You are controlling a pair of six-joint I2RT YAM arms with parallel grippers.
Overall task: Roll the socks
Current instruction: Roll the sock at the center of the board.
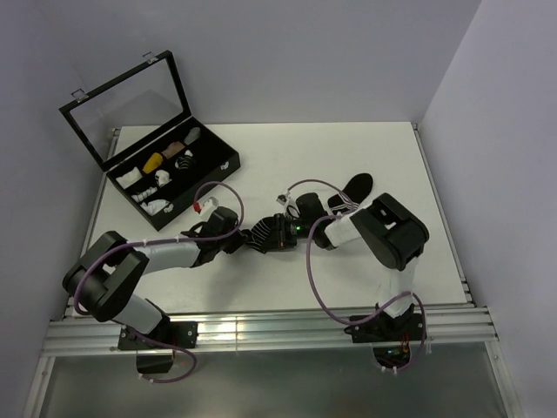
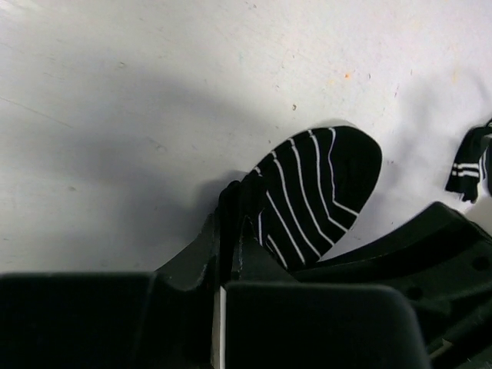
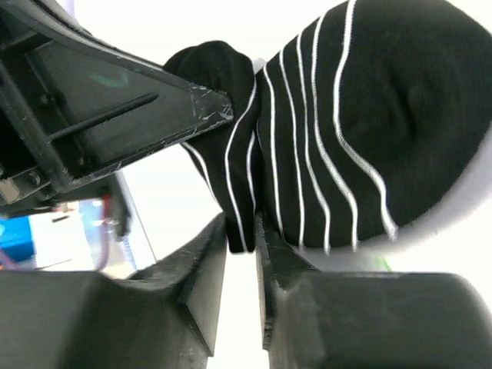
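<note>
Far left of the desk (image 1: 261, 157) there's an open display case (image 1: 202, 193) with little rolled bundles (image 1: 157, 163) in its compartments. My guess is that's where finished rolls end up, so it's parked out of the way of the working area.

Moving right, the left hand (image 2: 232, 219) reaches into the middle of the desk. It's clamped shut on the near-left edge of the striped sock (image 2: 323, 188), with the fabric pinched right at the fingertips. The sock is partly bunched up, roughly centered between the two arms, and its rounded end points away from the left hand. To me that grip reads as an anchor: hold one end so the sock can't slide while the other end gets worked.

Next is the right hand (image 3: 242, 254), facing the left one from the other side of the same sock. Its fingers are nearly together with a fold of the striped fabric between them, so I'd call it a pinch, though I can't tell how firm. With both hands on one sock from opposite sides, I think they're setting up a fold or the start of the roll, and nothing looks rolled yet.

Farther right and toward the back, the other sock (image 1: 357, 185) lies flat on the desk. It's partly hidden behind the right arm and neither hand touches it.
</note>
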